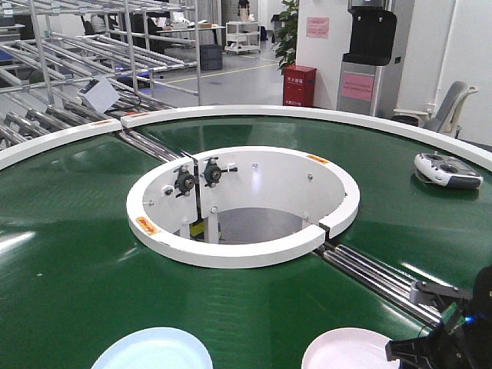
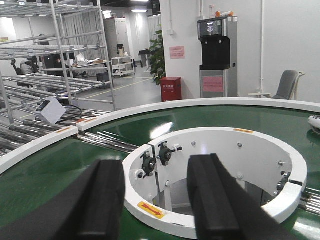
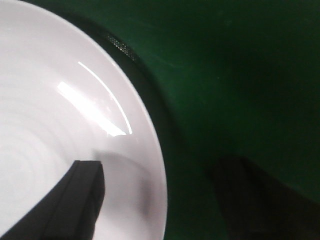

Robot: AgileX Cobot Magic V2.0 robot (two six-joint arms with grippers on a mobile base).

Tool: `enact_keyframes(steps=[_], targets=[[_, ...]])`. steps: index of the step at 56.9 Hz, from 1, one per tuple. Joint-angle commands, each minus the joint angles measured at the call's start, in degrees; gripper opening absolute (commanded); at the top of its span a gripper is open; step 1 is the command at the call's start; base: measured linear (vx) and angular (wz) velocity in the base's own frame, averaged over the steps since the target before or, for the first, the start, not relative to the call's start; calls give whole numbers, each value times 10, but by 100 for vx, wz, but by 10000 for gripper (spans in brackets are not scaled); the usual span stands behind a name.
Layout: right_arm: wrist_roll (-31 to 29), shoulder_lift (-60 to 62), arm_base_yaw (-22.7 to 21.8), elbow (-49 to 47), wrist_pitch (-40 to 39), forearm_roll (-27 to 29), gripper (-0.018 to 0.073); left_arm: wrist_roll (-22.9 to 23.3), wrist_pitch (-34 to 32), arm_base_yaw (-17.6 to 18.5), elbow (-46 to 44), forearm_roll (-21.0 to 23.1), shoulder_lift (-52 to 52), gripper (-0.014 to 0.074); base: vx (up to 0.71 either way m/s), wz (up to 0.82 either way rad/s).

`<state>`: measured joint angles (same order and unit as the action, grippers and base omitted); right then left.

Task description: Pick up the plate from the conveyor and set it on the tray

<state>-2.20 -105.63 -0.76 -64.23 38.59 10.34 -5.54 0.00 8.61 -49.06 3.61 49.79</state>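
Green conveyor (image 1: 69,254) carries a pale plate (image 1: 350,350) on the near side of its central opening (image 1: 254,184), where the right gripper (image 3: 162,170) tilts down with jaws spread astride the plate's rim, one finger (image 3: 75,200) over the plate, the other over the conveyor. The left gripper (image 2: 156,170), likewise spread and empty, hovers level, facing the opening.

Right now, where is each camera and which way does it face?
Front view: at the near edge of the conveyor, facing across it; right arm shows lower right.
Left wrist: behind the open left gripper, looking across at the central opening.
Right wrist: behind the open right gripper, looking down on a pale plate.
Shared: front and left wrist both show the central opening.
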Motion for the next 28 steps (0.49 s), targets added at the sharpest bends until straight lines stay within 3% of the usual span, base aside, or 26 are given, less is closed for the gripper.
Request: enact_keyframes(steps=[1, 7, 15, 28], targets=[[-2, 19, -3, -16, -24, 4, 454, 2, -41, -1, -20, 2, -5, 430, 0, 0], [-1, 19, -3, -16, -29, 4, 297, 2, -41, -1, -20, 2, -5, 430, 0, 0], [-1, 19, -3, -16, -28, 4, -7, 2, -42, -1, -20, 2, -5, 430, 0, 0], [-1, 19, -3, -16, -28, 4, -12, 8, -4, -1, -20, 3, -5, 430, 0, 0]])
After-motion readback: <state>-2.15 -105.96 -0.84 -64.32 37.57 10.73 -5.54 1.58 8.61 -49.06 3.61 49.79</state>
